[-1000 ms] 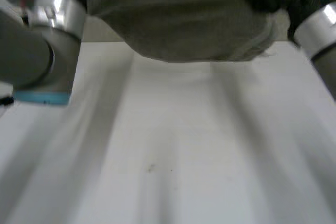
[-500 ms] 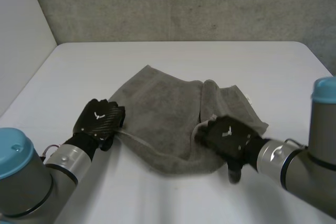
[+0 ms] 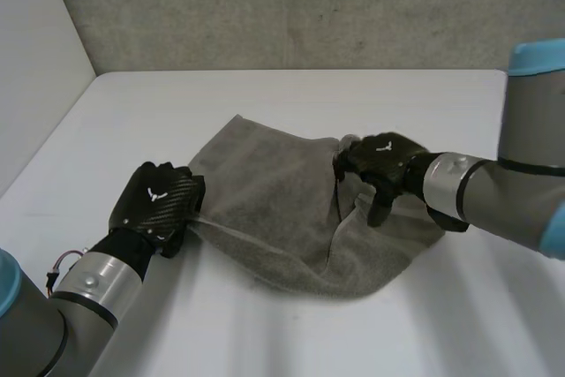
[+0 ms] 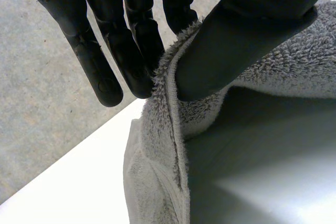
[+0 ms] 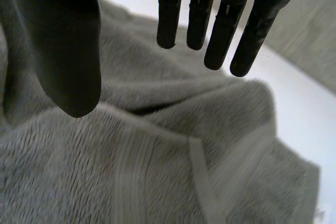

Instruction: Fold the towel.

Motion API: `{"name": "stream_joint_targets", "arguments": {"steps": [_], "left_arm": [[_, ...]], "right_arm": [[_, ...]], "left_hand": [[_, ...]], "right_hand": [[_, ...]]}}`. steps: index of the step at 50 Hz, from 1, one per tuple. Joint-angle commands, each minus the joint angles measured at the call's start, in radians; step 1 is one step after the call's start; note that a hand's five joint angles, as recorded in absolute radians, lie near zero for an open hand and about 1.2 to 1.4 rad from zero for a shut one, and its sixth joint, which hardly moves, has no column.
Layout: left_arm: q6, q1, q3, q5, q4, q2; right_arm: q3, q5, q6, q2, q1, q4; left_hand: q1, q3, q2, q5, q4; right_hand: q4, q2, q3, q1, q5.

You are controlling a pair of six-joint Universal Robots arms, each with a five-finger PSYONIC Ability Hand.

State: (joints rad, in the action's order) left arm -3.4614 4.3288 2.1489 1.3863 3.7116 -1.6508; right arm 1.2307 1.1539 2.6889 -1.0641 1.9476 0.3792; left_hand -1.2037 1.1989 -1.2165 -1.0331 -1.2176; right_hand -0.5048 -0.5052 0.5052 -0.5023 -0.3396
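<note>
Grey terry-cloth towel lies rumpled on the white table; black left hand pinches its edge (anchoring it for folding), black right hand seemingly hovers released over a ridge.

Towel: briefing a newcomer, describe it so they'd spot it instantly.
On the white table, between left hand and right hand, lies the towel. It is the one cloth: rumpled grey terry, edge pinched by the left hand, the right open over it.

White table, rumpled grey towel lying around its middle (one side doubled over), tabletop visible all round
</note>
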Motion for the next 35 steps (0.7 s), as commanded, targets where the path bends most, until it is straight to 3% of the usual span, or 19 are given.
{"name": "stream_joint_targets", "arguments": {"steps": [1,11,15,21,23,29,35], "left_arm": [[0.001,0.0,0.0,-0.001,0.002,-0.006],[0.002,0.011,-0.003,-0.001,0.004,-0.018],[0.004,0.014,-0.006,-0.001,0.005,-0.026],[0.007,0.015,-0.021,-0.004,0.004,-0.076],[0.007,0.015,-0.038,-0.006,0.004,-0.11],[0.008,0.017,-0.07,-0.007,0.004,-0.179],[0.01,0.019,-0.127,-0.007,0.004,-0.28]], "right_arm": [[-0.118,0.001,-0.147,0.131,0.011,0.101],[-0.171,0.007,-0.167,0.236,0.014,0.121],[-0.172,0.006,-0.167,0.248,0.022,0.121],[-0.155,-0.002,-0.159,0.234,0.028,0.115],[-0.128,-0.011,-0.153,0.196,0.027,0.112],[-0.019,-0.08,-0.149,0.085,0.005,0.102],[0.184,-0.129,-0.147,-0.085,-0.098,0.041]], "left_hand": [[-0.193,0.197,-0.18,-0.189,-0.179],[-0.193,0.197,-0.18,-0.189,-0.179],[-0.193,0.197,-0.18,-0.189,-0.179],[-0.193,0.197,-0.18,-0.189,-0.179],[-0.193,0.197,-0.18,-0.189,-0.179],[-0.07,0.074,-0.057,-0.066,-0.056],[0.074,-0.069,0.087,0.078,0.088]], "right_hand": [[-0.041,-0.041,0.041,-0.044,-0.032],[-0.079,-0.079,0.079,-0.082,-0.07],[-0.182,-0.182,0.182,-0.185,-0.173],[-0.552,-0.552,0.552,-0.554,-0.543],[-0.847,-0.846,0.846,-0.849,-0.838],[-0.891,-0.891,0.891,-0.894,-0.882],[-0.891,-0.891,0.891,-0.894,-0.882]]}}
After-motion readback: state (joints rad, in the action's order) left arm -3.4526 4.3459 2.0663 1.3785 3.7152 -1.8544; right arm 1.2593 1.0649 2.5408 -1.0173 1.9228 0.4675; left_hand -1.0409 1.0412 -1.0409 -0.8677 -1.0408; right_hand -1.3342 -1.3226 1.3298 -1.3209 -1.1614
